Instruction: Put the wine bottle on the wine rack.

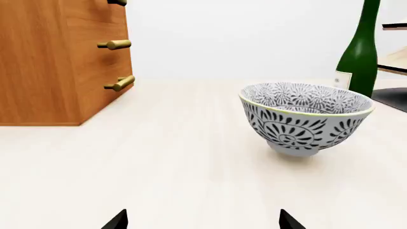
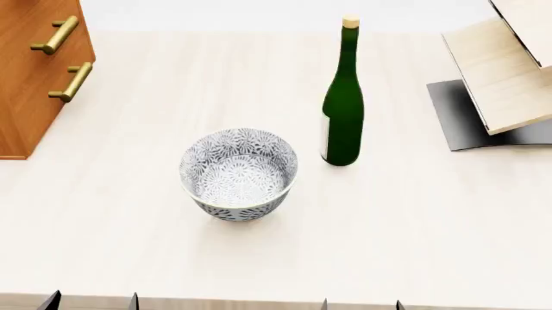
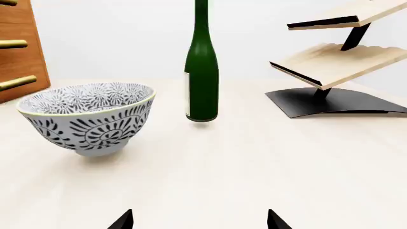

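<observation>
The wine bottle [image 2: 343,110] stands upright on the pale table, dark green with a tan cork, right of centre; its body also shows in both wrist views [image 3: 201,71] [image 1: 360,52]. The wine rack [image 2: 505,77] with two tilted pale wood slabs on a dark curved base stands at the far right [image 3: 330,67]. At the near table edge, my left gripper [image 2: 90,302] and my right gripper [image 2: 360,305] are both open with nothing between their tips [image 1: 203,220] [image 3: 198,220]. Both sit well short of the bottle.
A patterned grey and white bowl [image 2: 239,173] sits in the middle of the table, left of the bottle and nearer me. An orange-brown wooden cabinet [image 2: 35,71] with brass handles stands at the far left.
</observation>
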{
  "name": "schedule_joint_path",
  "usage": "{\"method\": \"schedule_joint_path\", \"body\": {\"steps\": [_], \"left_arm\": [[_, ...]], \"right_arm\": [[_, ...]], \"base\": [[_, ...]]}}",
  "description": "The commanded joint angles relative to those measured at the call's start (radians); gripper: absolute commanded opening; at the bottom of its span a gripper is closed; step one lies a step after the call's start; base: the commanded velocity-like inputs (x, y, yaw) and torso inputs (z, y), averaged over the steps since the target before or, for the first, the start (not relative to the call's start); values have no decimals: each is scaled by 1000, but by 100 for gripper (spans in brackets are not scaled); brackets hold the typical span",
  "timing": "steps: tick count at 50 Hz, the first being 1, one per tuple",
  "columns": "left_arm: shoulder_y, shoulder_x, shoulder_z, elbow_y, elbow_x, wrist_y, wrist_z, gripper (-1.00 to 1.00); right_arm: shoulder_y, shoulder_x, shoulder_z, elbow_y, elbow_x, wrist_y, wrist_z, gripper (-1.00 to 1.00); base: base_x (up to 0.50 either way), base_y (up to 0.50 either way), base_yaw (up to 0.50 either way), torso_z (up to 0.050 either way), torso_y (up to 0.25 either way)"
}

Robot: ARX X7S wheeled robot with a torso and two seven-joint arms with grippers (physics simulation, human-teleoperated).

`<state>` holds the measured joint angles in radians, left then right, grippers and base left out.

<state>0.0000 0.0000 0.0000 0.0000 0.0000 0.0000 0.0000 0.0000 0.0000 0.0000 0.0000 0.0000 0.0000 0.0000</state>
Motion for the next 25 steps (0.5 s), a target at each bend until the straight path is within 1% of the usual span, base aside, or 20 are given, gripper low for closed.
{"method": "schedule_joint_path", "body": {"steps": [1,11,16,20,25], "left_arm": [[1,-17,19,9,-17,-8,-19,100],[5,-45,56,5,-45,11,-51,100],[16,-55,68,52,-56,-3,-62,100],[41,-65,76,143,-48,-20,-82,100],[66,-76,79,239,-54,-48,-98,100]], "right_arm": [[1,11,-15,-2,11,3,15,100],[2,42,-61,3,55,13,41,100],[-5,51,-72,-31,74,29,49,100],[-20,57,-77,-96,86,51,55,100],[-51,75,-78,-248,108,103,66,100]], "base": [[0,0,0,0,0],[0,0,0,0,0],[0,0,0,0,0],[0,0,0,0,0],[0,0,0,0,0]]}}
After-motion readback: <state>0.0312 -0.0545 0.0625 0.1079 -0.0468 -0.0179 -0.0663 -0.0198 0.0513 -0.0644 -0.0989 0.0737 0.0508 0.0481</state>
